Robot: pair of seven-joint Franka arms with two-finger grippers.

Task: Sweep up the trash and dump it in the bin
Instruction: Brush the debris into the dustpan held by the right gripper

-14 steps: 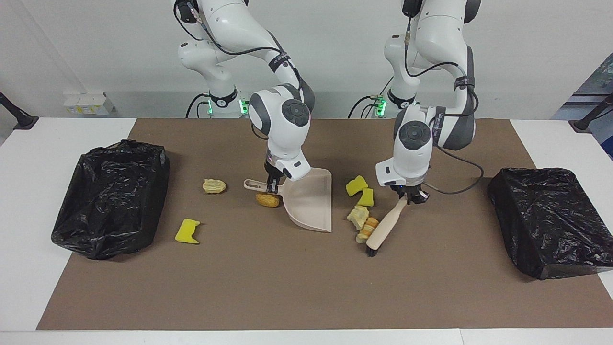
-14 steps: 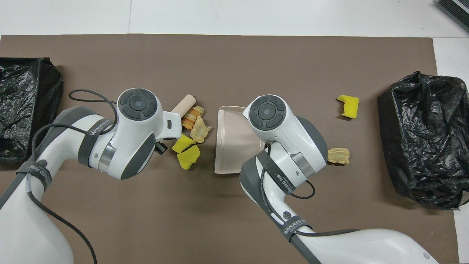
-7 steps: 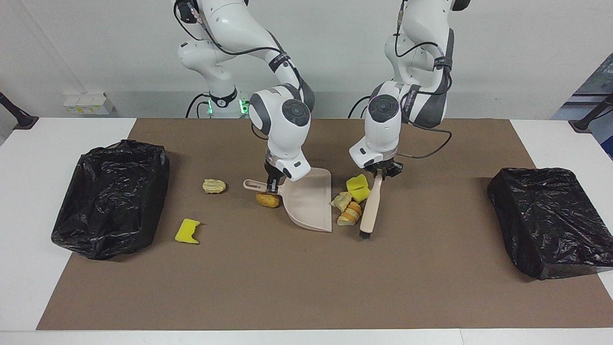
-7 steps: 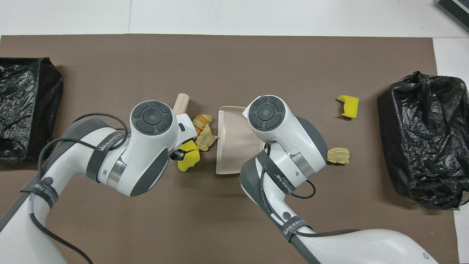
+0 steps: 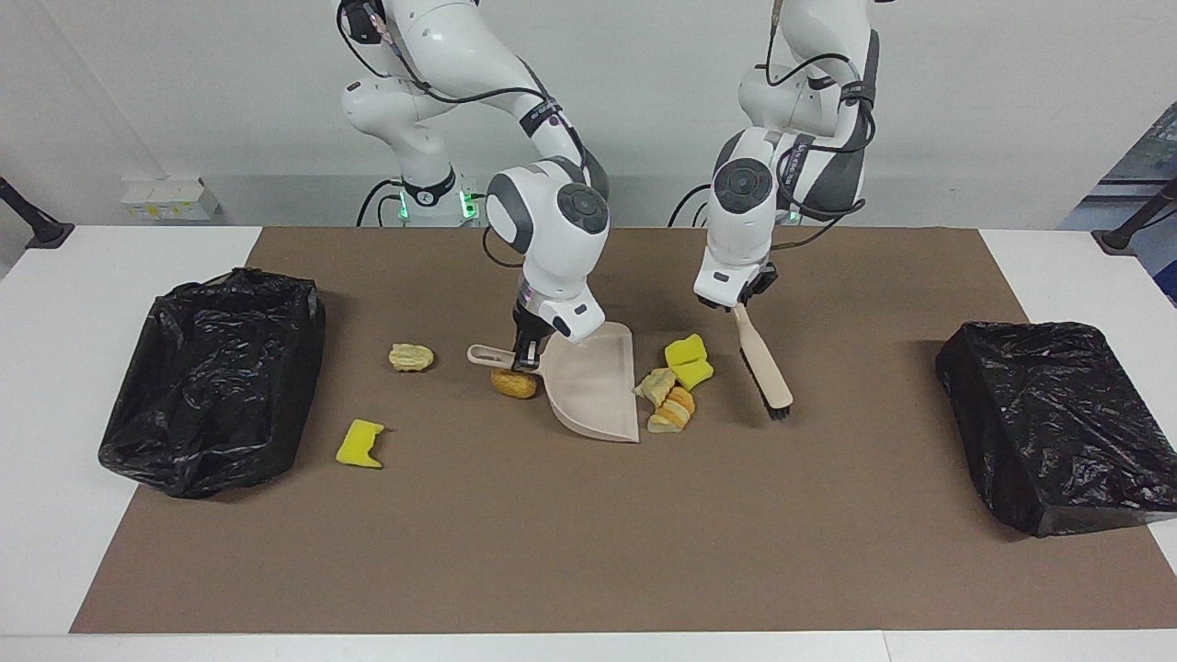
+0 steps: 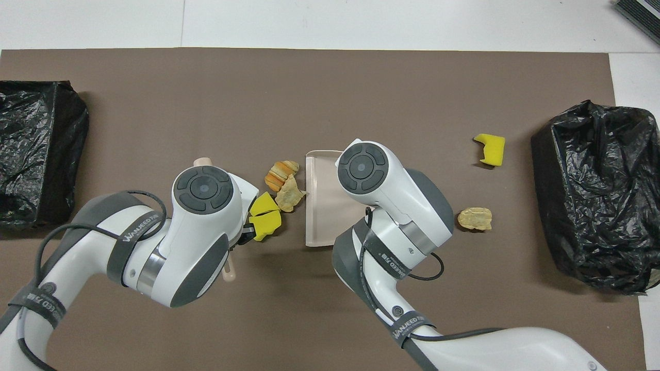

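My right gripper is shut on the handle of the beige dustpan, which rests on the mat with its open edge toward a pile of trash. The pile holds two yellow sponge chunks, a tan piece and an orange bread piece, and it touches the pan's edge. My left gripper is shut on the beige hand brush, which slants down beside the pile, apart from it. A brown scrap lies by the pan's handle. A tan scrap and a yellow sponge lie toward the right arm's end.
An open bin lined with a black bag stands at the right arm's end of the brown mat. A second black-bagged bin stands at the left arm's end. In the overhead view the arms hide both grippers and the brown scrap.
My left gripper first swept the brush toward the dustpan, pushing the pile against its edge. It then lifted and swung the brush back toward the left arm's end. The dustpan barely moved.
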